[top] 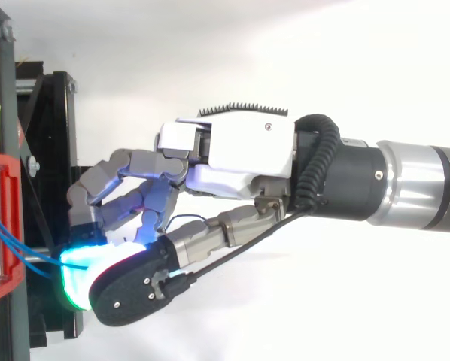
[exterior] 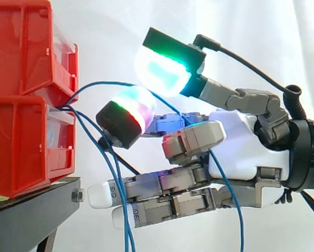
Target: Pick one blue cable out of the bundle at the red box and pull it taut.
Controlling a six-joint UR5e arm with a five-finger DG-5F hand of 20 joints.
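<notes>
Currently the blue cable [exterior: 107, 83] leaves the mouth of the lower red bin [exterior: 25, 152], arcs up and rightward, and passes between two glowing pads [exterior: 162, 71]. Judgement: thin, light and limp, with a smooth jacket likely to slip. It wants a firm nip across its width on the free arc, clear of the other strands, which is about where it is held. A sharp pull may drag the neighbours or let it slide through. Bins: two, the upper red bin [exterior: 20, 47] stacked on the lower, both on a black stand [exterior: 31, 207]. They have clear front panels, and the contents are not discernible apart from the cables issuing there. The rest of the bundle [exterior: 115, 178] hangs slack from the same point, down past the stand edge. At right, the hand [exterior: 241, 149] has thumb and one finger pinched on the cable, pads meeting. Its other fingers lie straight below, with the hanging strands crossing their tips. Beyond the pinch the cable droops past the palm, not yet taut
</notes>
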